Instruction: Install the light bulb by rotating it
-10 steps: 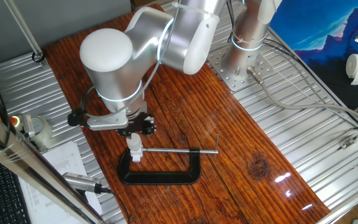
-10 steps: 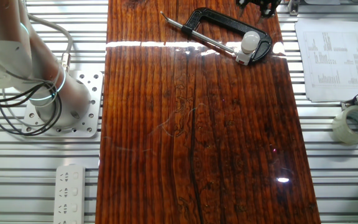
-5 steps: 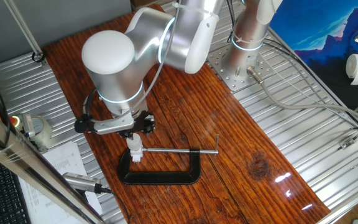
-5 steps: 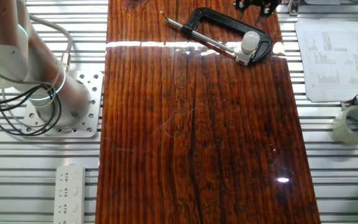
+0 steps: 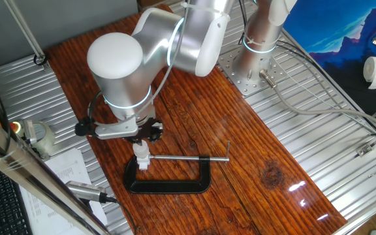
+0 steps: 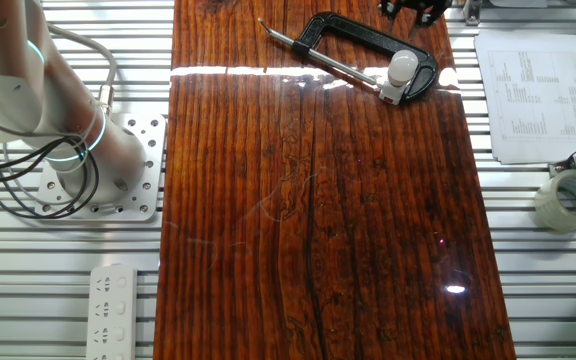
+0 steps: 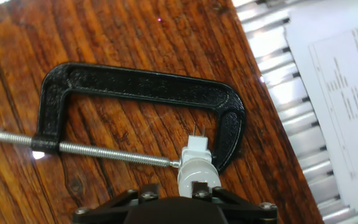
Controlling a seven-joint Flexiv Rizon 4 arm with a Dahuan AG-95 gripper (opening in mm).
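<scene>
The small white frosted light bulb (image 7: pixel 197 173) is seated upright in the white socket block (image 7: pixel 197 148), held by the black C-clamp (image 7: pixel 138 87), directly beneath the gripper (image 5: pixel 140 137); the gripper's closure cannot be told.

— How was the light?
— Bright and even. My surface (image 6: pixel 308 200) carried white glare streaks, shadows stayed soft.
— Focus?
— Sharp in the fixed views; my tool (image 7: pixel 194 205) blurred at the hand view's bottom edge.

Small white frosted light bulb (image 5: pixel 140 151) (image 6: pixel 402 66) (image 7: pixel 197 175), round dome on a short narrow base, standing upright directly below the gripper (image 5: pixel 140 138), dome toward the fingers, centred at the bottom edge of the hand view, apart from the fingertips
</scene>
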